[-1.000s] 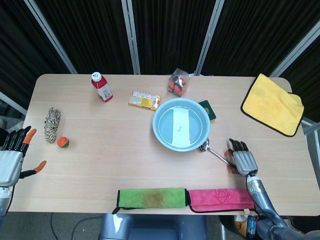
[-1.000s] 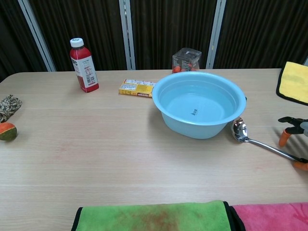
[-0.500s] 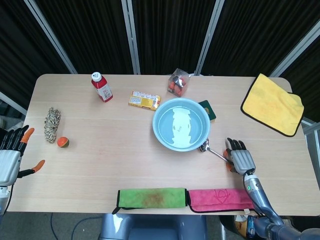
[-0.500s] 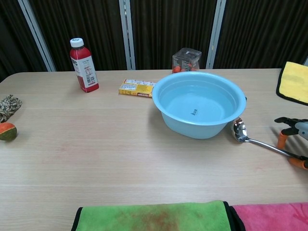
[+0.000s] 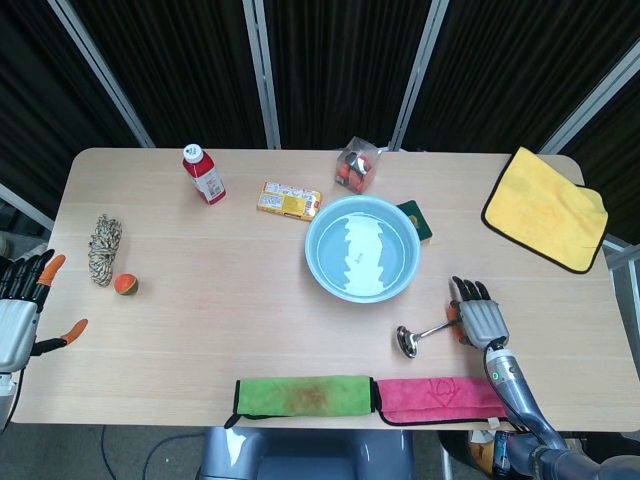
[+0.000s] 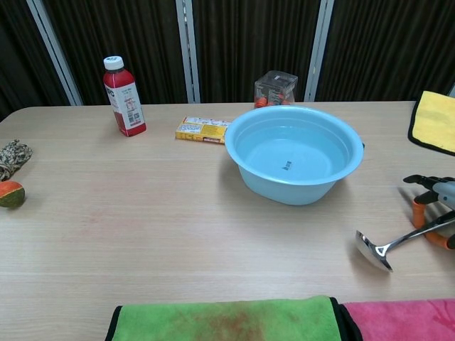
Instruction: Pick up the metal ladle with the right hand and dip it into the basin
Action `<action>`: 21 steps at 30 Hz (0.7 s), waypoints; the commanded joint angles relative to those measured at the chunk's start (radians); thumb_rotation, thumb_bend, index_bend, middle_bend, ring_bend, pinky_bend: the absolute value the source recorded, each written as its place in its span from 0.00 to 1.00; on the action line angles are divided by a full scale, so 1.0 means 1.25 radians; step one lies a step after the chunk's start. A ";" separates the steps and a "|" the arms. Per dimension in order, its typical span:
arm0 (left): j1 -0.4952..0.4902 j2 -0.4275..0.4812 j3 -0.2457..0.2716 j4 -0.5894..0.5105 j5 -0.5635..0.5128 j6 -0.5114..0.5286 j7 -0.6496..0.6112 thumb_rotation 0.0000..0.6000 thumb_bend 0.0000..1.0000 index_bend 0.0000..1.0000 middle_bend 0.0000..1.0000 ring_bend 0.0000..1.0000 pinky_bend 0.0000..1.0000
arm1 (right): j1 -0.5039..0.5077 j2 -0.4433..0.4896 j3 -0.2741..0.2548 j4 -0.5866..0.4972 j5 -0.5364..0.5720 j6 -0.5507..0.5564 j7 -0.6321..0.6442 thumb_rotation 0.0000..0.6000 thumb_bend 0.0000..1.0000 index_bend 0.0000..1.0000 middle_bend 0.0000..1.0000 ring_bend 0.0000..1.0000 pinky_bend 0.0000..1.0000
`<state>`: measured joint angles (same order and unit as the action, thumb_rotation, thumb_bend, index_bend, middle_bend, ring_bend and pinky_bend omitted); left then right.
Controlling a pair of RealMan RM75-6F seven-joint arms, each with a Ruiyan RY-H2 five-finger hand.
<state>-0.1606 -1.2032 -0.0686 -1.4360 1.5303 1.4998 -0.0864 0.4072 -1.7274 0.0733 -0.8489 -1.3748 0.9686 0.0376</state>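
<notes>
A pale wooden counter (image 5: 220, 300) stands before dark curtains (image 5: 330, 60). The right robot hand (image 5: 481, 321) pinches the metal ladle (image 6: 387, 246) by its handle, bowl tilted down in front of the blue basin (image 5: 361, 249). The left robot hand (image 5: 20, 315) hangs with fingers spread, holding nothing.

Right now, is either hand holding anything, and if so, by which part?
The right hand holds the metal ladle by the end of its handle, bowl tilted toward the table. The left hand holds nothing.
</notes>
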 commanded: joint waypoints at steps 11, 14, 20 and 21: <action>0.002 0.003 0.002 -0.002 0.008 0.009 -0.008 0.84 0.22 0.00 0.00 0.00 0.00 | -0.010 0.021 -0.003 -0.021 -0.001 0.022 -0.020 1.00 0.34 0.59 0.00 0.00 0.00; 0.003 0.004 0.003 -0.003 0.010 0.011 -0.009 0.84 0.22 0.00 0.00 0.00 0.00 | -0.013 0.028 -0.003 -0.029 0.001 0.025 -0.029 1.00 0.35 0.59 0.00 0.00 0.00; 0.002 0.004 0.004 -0.004 0.011 0.010 -0.009 0.84 0.22 0.00 0.00 0.00 0.00 | -0.019 0.046 -0.001 -0.047 0.008 0.033 -0.047 1.00 0.35 0.60 0.00 0.00 0.00; 0.002 0.004 0.004 -0.004 0.012 0.010 -0.009 0.84 0.22 0.00 0.00 0.00 0.00 | -0.019 0.048 -0.001 -0.050 0.009 0.032 -0.049 1.00 0.36 0.60 0.00 0.00 0.00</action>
<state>-0.1578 -1.1984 -0.0637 -1.4409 1.5448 1.5122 -0.0978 0.3839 -1.6697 0.0717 -0.9086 -1.3656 1.0092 -0.0214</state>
